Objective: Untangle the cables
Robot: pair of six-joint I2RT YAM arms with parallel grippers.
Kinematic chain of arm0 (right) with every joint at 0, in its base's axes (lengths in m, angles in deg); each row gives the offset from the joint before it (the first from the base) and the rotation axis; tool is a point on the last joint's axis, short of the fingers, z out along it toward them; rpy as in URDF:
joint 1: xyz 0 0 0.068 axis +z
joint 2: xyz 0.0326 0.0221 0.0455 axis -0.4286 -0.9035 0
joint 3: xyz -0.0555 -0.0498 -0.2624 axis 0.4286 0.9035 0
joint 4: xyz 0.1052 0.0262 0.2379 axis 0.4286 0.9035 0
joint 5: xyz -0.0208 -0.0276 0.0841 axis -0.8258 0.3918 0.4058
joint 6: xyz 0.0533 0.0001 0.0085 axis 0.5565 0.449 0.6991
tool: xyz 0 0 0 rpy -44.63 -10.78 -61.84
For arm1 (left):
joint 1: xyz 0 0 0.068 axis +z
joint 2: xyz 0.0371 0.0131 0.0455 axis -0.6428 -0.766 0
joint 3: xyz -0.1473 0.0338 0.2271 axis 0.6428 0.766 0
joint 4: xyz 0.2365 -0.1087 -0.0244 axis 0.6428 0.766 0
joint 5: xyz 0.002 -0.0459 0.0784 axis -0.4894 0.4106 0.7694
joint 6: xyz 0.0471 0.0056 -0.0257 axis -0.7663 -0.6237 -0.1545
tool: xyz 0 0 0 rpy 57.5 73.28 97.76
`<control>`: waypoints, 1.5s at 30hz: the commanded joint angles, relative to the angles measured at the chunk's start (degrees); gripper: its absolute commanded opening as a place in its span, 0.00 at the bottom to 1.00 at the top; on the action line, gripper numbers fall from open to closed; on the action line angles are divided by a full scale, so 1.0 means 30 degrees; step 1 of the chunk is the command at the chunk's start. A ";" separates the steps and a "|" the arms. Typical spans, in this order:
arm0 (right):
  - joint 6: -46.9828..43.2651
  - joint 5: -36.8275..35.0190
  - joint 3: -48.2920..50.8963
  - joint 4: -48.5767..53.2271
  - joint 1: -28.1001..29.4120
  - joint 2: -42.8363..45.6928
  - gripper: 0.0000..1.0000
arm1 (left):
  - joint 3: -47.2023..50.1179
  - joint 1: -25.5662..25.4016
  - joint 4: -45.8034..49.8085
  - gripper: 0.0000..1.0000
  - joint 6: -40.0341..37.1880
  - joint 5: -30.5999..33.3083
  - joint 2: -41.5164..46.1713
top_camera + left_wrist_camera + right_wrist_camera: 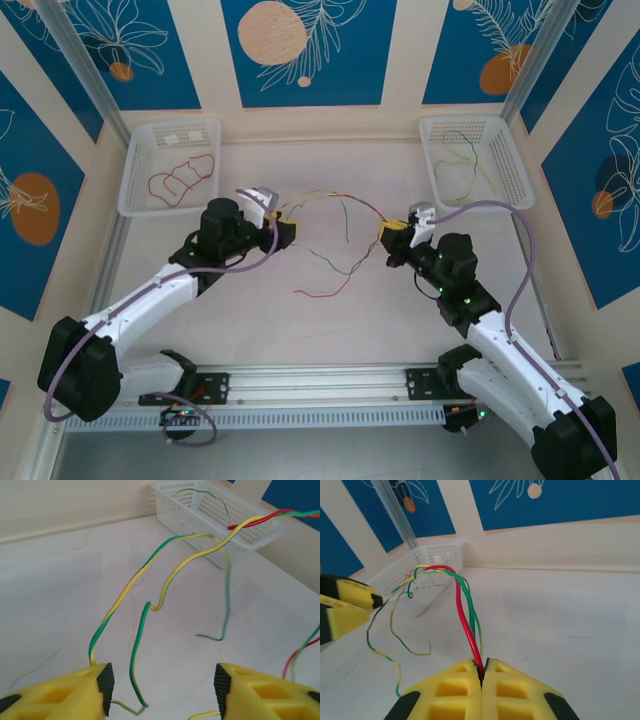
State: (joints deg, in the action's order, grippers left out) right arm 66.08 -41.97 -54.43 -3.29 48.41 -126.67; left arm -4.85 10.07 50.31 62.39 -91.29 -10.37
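Right wrist view: the right gripper point(481, 671) pinches the cables point(463, 614). Past the cables, the left gripper point(162, 682) gapes, holding nothing.

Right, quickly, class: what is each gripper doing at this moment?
Left gripper: open, yellow-green cable loose between its fingers.
Right gripper: closed on red and green cables.

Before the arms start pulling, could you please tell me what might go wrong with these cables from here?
1. The right claw is shut on the red wire and green wire together, so pulling may tighten their tangle instead of freeing them.
2. The left claw is open, with a green-yellow wire lying loose between its jaws. Closing could catch several strands at once, or miss the wire.
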 commanded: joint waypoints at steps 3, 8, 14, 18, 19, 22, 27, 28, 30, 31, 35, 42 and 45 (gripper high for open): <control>-0.0566 0.1179 -0.0015 -0.1027 0.0089 0.0828 0.00 | -0.0188 -0.0129 -0.0239 0.36 -0.0471 0.0404 -0.0159; -0.0652 0.0661 0.0010 -0.0957 0.0045 0.1280 0.00 | 0.0221 -0.0126 -0.0612 0.13 -0.0468 0.0993 0.0144; -0.0846 0.0090 0.0069 -0.0957 -0.0144 0.1903 0.00 | 0.0109 -0.0127 -0.0105 0.02 -0.0604 0.1796 0.0067; -0.1068 0.0059 0.0032 -0.0613 -0.0391 0.2391 0.00 | 0.0269 -0.0108 -0.0202 0.00 -0.0525 0.2715 0.0036; -0.1109 0.0066 0.0025 -0.0510 -0.0469 0.2506 0.00 | 0.0348 -0.0093 -0.0252 0.00 -0.0486 0.2884 0.0065; -0.1138 0.0123 0.0035 -0.0078 -0.0799 0.2914 0.00 | 0.0713 0.0063 -0.0745 0.00 -0.0312 0.3294 0.0224; -0.1009 -0.0061 0.0181 0.0584 -0.1270 0.3657 0.00 | 0.0911 0.0600 -0.0623 0.00 0.0471 0.3793 0.0354; -0.0892 -0.0110 0.0189 0.0715 -0.1408 0.3762 0.00 | 0.0997 0.0646 -0.0712 0.00 0.0533 0.3685 0.0406; -0.0786 0.0243 0.0297 0.0785 -0.1606 0.3918 0.00 | 0.1024 0.0662 -0.0832 0.05 0.0390 0.3171 0.0587; -0.0695 0.0325 0.0270 0.0802 -0.1615 0.3931 0.00 | 0.0952 0.0654 -0.0714 0.13 0.0395 0.3085 0.0591; -0.0841 0.0314 0.0473 0.0802 -0.1682 0.3927 0.00 | 0.0994 0.0662 -0.0781 0.00 0.0559 0.3095 0.0968; -0.0936 0.0751 0.0249 0.1358 -0.1728 0.3481 0.00 | 0.0485 0.0663 -0.1082 0.00 0.0400 0.0748 0.1872; -0.0766 0.1569 -0.0013 0.1431 -0.1699 0.2744 0.00 | 0.0531 0.0631 -0.2049 0.00 0.0555 -0.1044 0.2113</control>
State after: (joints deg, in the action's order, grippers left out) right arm 63.61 -38.21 -53.32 1.52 43.80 -117.19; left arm -2.58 10.68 47.36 63.25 -90.31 -5.41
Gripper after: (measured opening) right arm 0.044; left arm 0.042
